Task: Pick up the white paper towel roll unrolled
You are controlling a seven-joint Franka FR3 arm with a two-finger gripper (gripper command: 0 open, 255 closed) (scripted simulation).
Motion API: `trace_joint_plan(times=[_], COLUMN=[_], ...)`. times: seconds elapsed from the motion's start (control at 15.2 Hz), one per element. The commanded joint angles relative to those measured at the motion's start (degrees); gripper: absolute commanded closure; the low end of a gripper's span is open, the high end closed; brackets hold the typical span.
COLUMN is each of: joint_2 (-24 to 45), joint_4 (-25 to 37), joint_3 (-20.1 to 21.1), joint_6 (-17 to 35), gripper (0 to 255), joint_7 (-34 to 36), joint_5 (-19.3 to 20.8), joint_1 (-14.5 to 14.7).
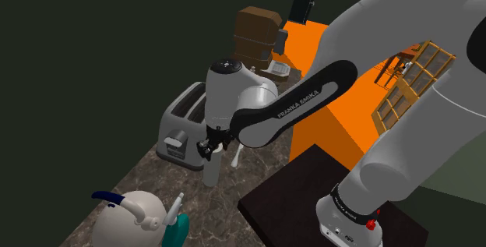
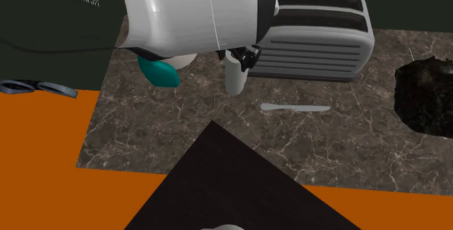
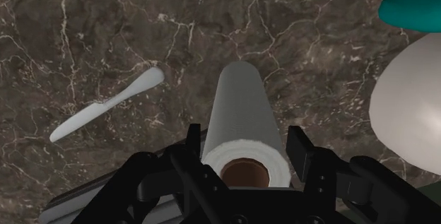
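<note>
Fingers (image 3: 298, 152): spread apart, one at each side of the paper towel roll (image 3: 244, 113) near its top end, close to its sides; no firm clasp evident.
Roll position: white, upright on the dark marbled tabletop (image 3: 85, 32), just beside the toaster (image 1: 181, 121).
Neighbours: pale knife (image 3: 106, 106) lying flat nearby; rounded white vessel (image 3: 410, 109) near on the other side.
Risk, tipping: likely if one finger lands first and shoves the tall roll sideways, toward knife or vessel.
Risk, slipping: soft wrap apt to squash or slide under a hold this near the top.
</note>
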State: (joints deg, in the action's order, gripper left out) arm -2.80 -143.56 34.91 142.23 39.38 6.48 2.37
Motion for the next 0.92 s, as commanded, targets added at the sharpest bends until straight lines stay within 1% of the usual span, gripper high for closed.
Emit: trace_joint_plan(times=[0.0, 0.53, 0.86], joint_2=[0.14, 0.15, -3.62], joint_4=[-0.05, 0.06, 1.10], joint_3=[-0.01, 0.01, -0.36], joint_6=[0.16, 0.05, -3.97], gripper=[255, 255, 255], joint_7=[0.08, 0.10, -2.90], joint_5=[0.14, 0.15, -3.58], joint_1=[-0.03, -0.03, 0.54])
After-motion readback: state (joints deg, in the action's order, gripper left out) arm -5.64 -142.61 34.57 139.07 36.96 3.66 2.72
